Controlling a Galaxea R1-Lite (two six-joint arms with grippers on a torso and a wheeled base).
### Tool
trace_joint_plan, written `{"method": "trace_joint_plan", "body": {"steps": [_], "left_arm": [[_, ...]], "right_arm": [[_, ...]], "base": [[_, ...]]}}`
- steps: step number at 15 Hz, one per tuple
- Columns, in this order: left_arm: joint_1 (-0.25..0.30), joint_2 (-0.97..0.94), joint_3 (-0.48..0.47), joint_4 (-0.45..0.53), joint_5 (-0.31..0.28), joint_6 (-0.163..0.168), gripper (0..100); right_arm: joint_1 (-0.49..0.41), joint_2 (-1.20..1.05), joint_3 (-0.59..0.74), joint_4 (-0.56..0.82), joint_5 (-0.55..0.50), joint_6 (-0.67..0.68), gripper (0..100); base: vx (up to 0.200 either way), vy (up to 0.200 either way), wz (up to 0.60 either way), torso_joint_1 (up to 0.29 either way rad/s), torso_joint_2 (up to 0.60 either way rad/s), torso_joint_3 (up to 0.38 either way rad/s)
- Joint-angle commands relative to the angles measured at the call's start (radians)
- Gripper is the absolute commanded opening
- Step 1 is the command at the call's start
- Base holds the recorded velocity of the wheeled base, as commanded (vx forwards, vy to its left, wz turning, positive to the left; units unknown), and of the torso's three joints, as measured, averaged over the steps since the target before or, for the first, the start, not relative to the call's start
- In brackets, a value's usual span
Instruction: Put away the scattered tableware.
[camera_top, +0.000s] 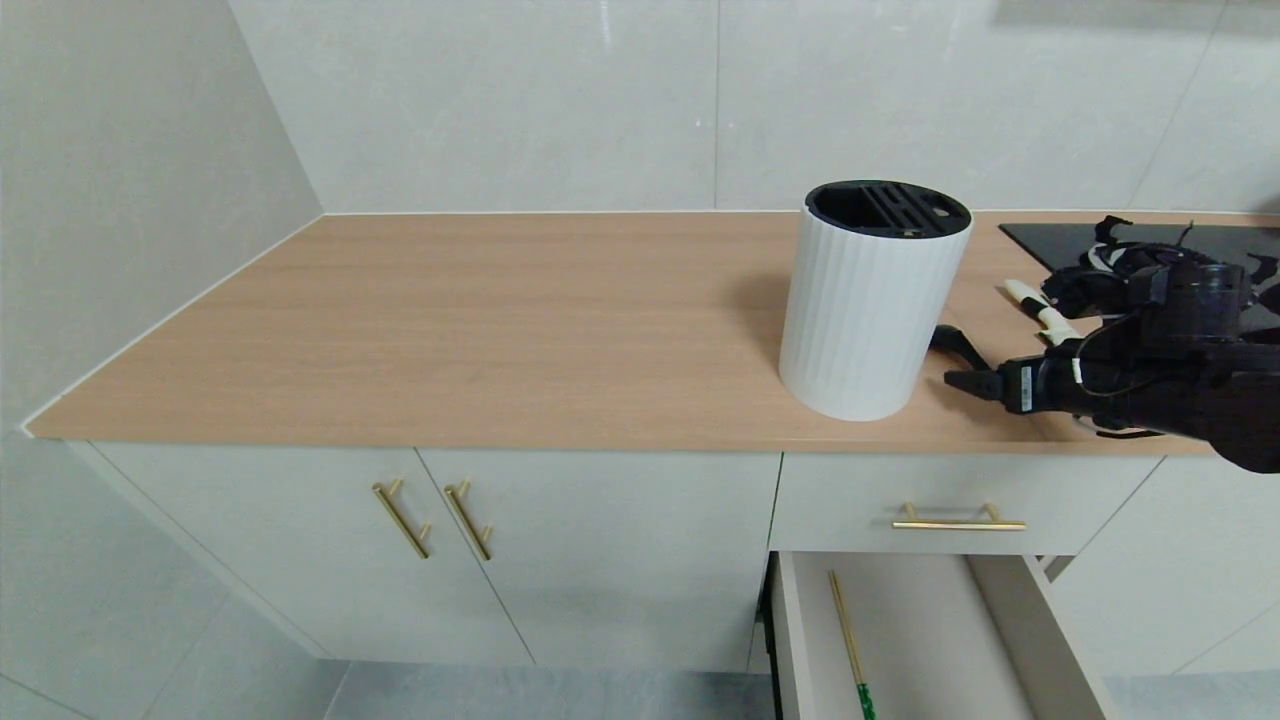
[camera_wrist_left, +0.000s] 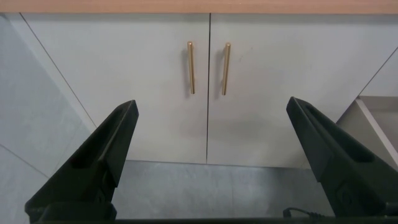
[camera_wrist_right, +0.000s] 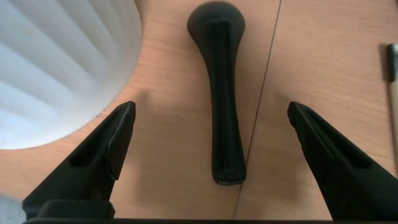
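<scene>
Right claw (camera_wrist_right: 210, 112) jaws apart, straddling a black utensil handle (camera_wrist_right: 225, 143) flat on the worktop (camera_top: 500, 320) just beside the white ribbed holder (camera_top: 865, 310), tool type unclear; white-handled piece (camera_top: 1040, 312) beyond is half hidden by the arm (camera_top: 1180, 388); left claw (camera_wrist_left: 211, 104) apart, facing cabinet doors (camera_wrist_left: 155, 93).

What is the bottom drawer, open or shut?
Open. The bottom drawer is pulled out from the cabinet, and a chopstick lies on its floor.

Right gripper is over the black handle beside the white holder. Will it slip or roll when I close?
The black handle looks rigid moulded plastic, so probably stiff and light. Its smooth, tapering sides may slide within the right gripper. The bulbous end could make it pivot.
</scene>
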Motion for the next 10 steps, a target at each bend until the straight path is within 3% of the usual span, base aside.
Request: {"method": "trace_joint_plan", "body": {"steps": [1, 10], "left_arm": [[0.000, 0.002, 0.000, 0.000, 0.001, -0.001, 100], [0.000, 0.002, 0.000, 0.000, 0.001, -0.001, 100]], "right_arm": [[0.001, 0.016, -0.003, -0.001, 0.000, 0.001, 100], [0.004, 0.042, 0.003, -0.033, -0.047, -0.009, 100]], "base": [[0.000, 0.000, 0.00, 0.000, 0.00, 0.000], [0.000, 0.000, 0.00, 0.000, 0.00, 0.000]]}}
